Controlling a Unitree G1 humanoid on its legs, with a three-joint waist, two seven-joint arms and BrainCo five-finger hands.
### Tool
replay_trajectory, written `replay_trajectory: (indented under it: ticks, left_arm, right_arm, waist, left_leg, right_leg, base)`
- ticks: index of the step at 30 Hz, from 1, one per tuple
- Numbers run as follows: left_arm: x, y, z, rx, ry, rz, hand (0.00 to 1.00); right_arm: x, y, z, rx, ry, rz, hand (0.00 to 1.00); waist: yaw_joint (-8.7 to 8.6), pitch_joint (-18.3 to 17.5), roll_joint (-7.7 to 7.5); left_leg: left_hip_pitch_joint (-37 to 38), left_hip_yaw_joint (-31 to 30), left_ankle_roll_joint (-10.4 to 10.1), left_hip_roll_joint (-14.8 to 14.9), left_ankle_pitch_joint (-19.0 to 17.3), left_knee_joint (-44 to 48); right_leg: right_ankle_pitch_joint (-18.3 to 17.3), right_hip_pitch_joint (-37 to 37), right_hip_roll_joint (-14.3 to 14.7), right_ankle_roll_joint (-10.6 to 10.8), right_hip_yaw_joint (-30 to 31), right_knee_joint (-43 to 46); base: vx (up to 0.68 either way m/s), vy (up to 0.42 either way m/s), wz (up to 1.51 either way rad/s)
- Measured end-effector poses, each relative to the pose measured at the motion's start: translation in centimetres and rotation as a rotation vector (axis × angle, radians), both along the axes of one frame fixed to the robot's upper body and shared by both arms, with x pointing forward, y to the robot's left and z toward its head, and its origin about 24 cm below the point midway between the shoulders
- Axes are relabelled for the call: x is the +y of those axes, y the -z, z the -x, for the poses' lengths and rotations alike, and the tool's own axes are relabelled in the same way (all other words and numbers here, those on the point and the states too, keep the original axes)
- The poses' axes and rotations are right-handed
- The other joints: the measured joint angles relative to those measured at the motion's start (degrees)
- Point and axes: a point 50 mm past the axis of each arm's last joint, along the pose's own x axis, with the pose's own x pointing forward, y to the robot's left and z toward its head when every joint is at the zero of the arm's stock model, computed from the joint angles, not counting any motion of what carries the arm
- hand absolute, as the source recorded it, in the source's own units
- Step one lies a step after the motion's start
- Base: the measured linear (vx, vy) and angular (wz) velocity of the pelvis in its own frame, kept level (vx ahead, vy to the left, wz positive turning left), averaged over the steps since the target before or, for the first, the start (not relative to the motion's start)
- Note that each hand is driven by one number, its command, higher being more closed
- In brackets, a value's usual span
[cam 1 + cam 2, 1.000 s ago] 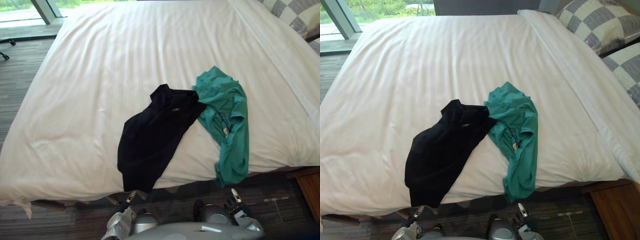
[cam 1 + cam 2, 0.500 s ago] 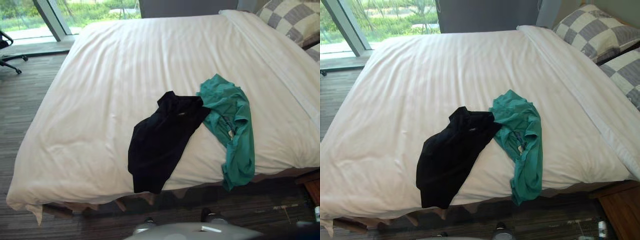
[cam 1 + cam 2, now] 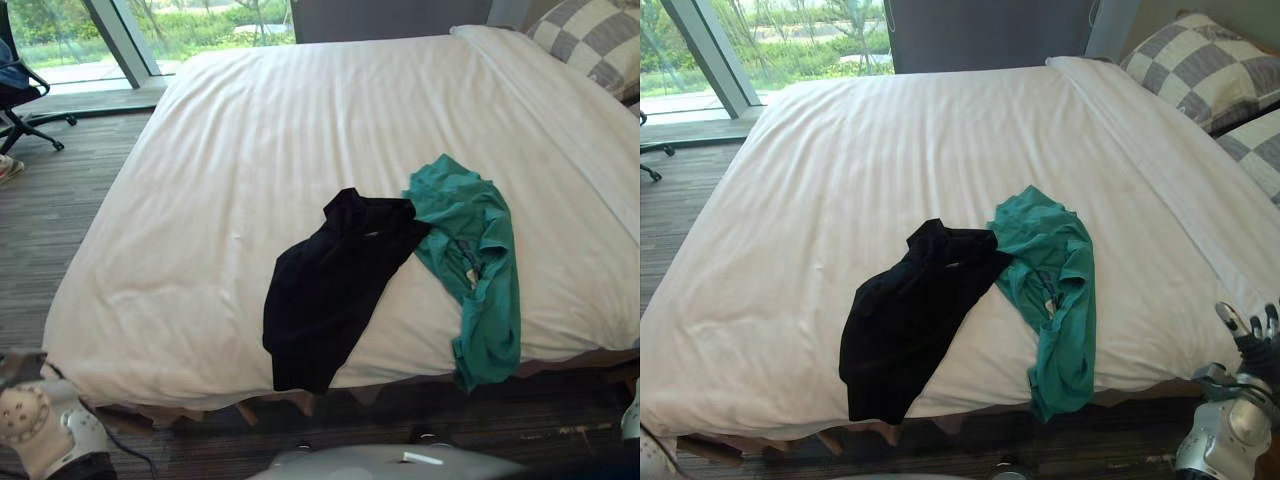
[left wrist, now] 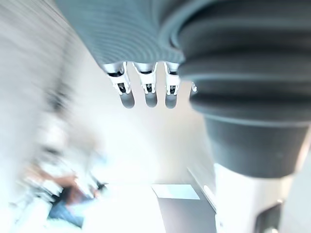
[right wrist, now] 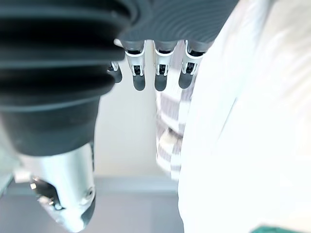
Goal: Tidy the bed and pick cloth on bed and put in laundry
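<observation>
A black cloth (image 3: 330, 290) lies crumpled on the white bed (image 3: 300, 130), its lower end hanging over the near edge. Touching its right side is a green cloth (image 3: 478, 270), which also droops over the edge. My right hand (image 3: 1252, 345) is raised at the bed's near right corner, beside the mattress and well right of the green cloth. Its fingers (image 5: 160, 73) are straight and hold nothing. My left arm (image 3: 40, 425) shows off the bed's near left corner. The left hand's fingers (image 4: 148, 90) hang straight and empty.
Checkered pillows (image 3: 1210, 70) lie at the far right head of the bed. An office chair (image 3: 20, 90) stands on the dark striped floor (image 3: 50, 220) at the far left, in front of large windows (image 3: 780, 40).
The whole picture has shifted, so the camera moved. My hands have gone from the bottom centre out to the lower left and lower right. Both cloths lie as before.
</observation>
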Motion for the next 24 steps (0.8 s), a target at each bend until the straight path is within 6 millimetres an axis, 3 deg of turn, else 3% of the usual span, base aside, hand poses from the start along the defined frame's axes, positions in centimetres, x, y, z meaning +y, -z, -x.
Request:
replay_trajectory:
  ticks: [2,4,7,15,19,24]
  left_arm:
    - [-1.7,-1.5,-1.6,0.029,0.122,-0.111,0.00]
    - [-3.6,-2.9,-4.5,0.069,0.300,-0.206,0.00]
    - [-6.4,-3.5,-8.1,0.169,0.485,-0.306,0.00]
    - [-11.5,1.8,-14.7,0.689,0.780,-0.469,0.00]
    - [-12.7,3.0,-16.6,0.831,0.819,-0.499,0.00]
    - [-13.7,2.8,-19.4,0.956,0.797,-0.510,0.00]
  right_arm:
    - [1.0,0.1,-0.9,0.041,-0.057,0.030,0.00]
    - [2.1,0.2,-1.9,0.084,-0.133,0.062,0.00]
    - [3.2,0.1,-3.2,0.131,-0.221,0.105,0.00]
    - [5.5,-0.9,-6.0,0.112,-0.374,0.130,0.00]
    - [5.7,-1.8,-6.8,0.084,-0.401,0.148,0.00]
    - [6.8,-5.7,-8.1,-0.040,-0.450,0.231,0.00]
  waist:
    - [-0.25,0.14,0.22]
    - [-0.39,0.46,0.45]
    - [-0.44,1.00,0.83]
    - [-2.06,3.73,0.35]
    - [-2.96,5.94,0.12]
    - [-4.46,11.24,0.10]
  left_leg:
    - [0.08,0.01,0.01,-0.06,-0.01,0.00]
    - [0.24,0.01,0.05,0.06,-0.03,-0.01]
    - [0.24,0.16,0.61,0.05,-0.36,0.05]
    - [-1.09,3.26,0.70,0.03,-0.41,0.92]
    - [-2.61,4.80,0.76,-0.05,-0.36,1.37]
    - [-6.06,6.65,0.88,-0.22,-0.29,3.31]
  right_leg:
    - [-0.01,0.03,-0.06,0.01,0.04,0.01]
    - [-0.07,-0.05,0.03,0.09,0.08,0.47]
    - [-0.13,-0.52,0.04,0.13,0.57,1.17]
    - [-0.12,-4.68,0.10,0.09,4.44,4.13]
    - [-0.12,-7.91,0.11,0.08,6.33,5.99]
    - [-0.08,-13.57,-0.06,0.03,8.90,9.21]
  base:
    - [0.00,0.000,0.00]
    - [-0.04,-0.010,0.00]
    - [-0.06,-0.003,-0.04]
    - [-0.05,0.003,-0.21]
    - [-0.02,0.000,-0.21]
    - [-0.04,-0.008,-0.19]
